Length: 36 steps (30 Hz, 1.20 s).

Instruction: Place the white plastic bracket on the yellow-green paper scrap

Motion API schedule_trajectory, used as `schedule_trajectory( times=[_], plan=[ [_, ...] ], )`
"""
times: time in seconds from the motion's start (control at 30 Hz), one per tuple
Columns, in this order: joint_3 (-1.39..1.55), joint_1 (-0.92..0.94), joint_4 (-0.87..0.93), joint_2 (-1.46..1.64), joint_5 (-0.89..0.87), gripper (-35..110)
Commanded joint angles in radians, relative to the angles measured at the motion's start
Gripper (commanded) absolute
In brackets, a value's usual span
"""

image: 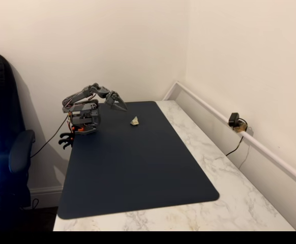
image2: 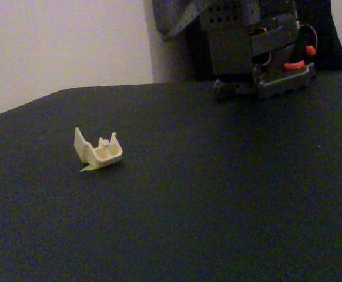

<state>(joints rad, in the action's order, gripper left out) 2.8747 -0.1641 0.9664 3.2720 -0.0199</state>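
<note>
While the arm sits folded at the far left of the mat, nothing is between its fingers.

Arm: grey, base (image: 84, 119) clamped at the mat's back-left edge, links folded low, reaching toward 3 o'clock in the wide fixed view.
Gripper (image: 118, 103): hangs above the mat's far edge, tip pointing down and to the right; it looks empty, and whether the fingers are wide or narrow I cannot tell from this far off.
Bracket (image2: 99, 150): off-white, angular, with upright prongs, resting on the mat; in the wide fixed view (image: 135, 121) it lies at about 4 o'clock from the gripper, near but apart from it.
Scrap (image2: 89, 168): a thin yellow-green sliver poking out from under the bracket's lower left edge in the low fixed view, touching it; the bracket sits on it.
Mat (image: 138, 173): dark blue, covering most of the tabletop.
Table (image: 224, 168): white marble-patterned, bare along the right and front.
Camera (image: 234, 121): small, black, perched on the wall ledge at 3 o'clock from the bracket, a cable trailing down.
Chair (image: 16, 152): dark, at the left edge beside the table.
</note>
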Motion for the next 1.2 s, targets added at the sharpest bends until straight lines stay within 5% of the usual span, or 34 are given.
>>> schedule_trajectory(
  times=[0.0,1.17],
  plan=[
    [0.034,0.006,-0.054,0.032,0.032,1],
    [0.229,0.017,-0.137,0.032,0.078,0]
  ],
)
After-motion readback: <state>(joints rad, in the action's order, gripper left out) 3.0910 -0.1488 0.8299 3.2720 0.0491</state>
